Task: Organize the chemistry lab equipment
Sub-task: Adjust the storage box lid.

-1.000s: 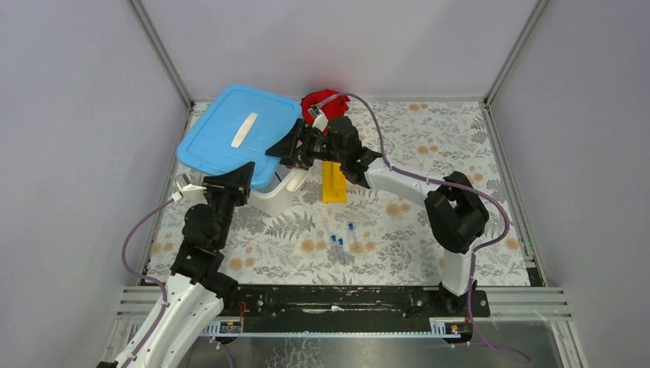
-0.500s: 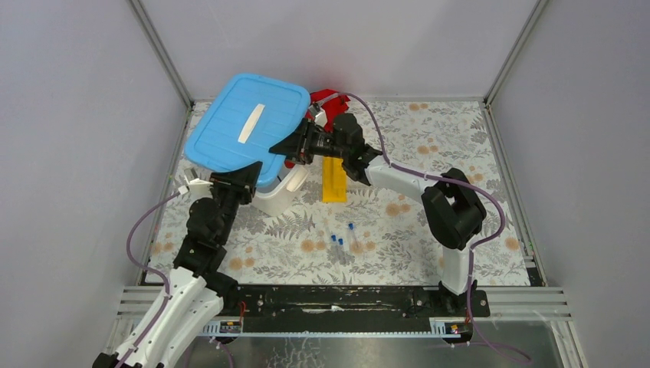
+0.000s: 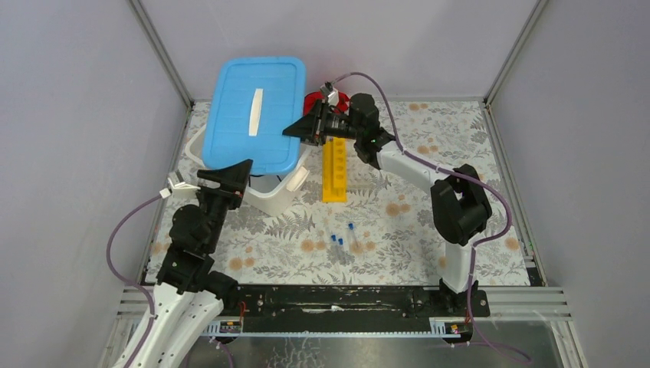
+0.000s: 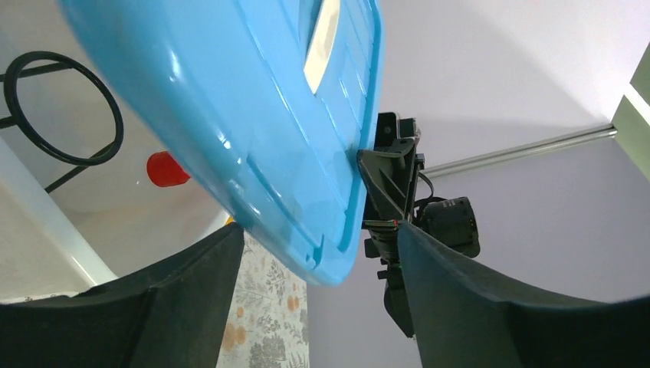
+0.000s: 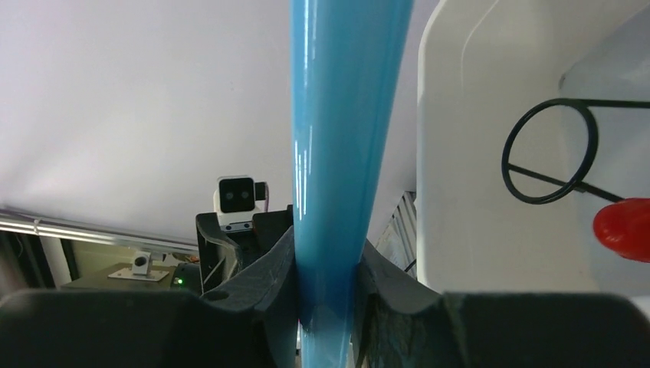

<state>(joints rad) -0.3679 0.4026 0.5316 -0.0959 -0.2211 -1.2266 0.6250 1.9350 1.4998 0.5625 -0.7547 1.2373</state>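
As the blue lid [image 3: 257, 115], pinched edgewise by the right gripper [image 3: 296, 131], is now swung back above the white tub [image 3: 272, 197], the tub is judged open for loading. The left gripper [image 3: 228, 175] is held spread just beside the tub.

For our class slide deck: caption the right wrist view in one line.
Right hand grips the blue plastic lid edge-on beside the white plastic tub holding a black wire ring stand.

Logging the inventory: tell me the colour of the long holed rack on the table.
Yellow; the rack shows best in the top external view.
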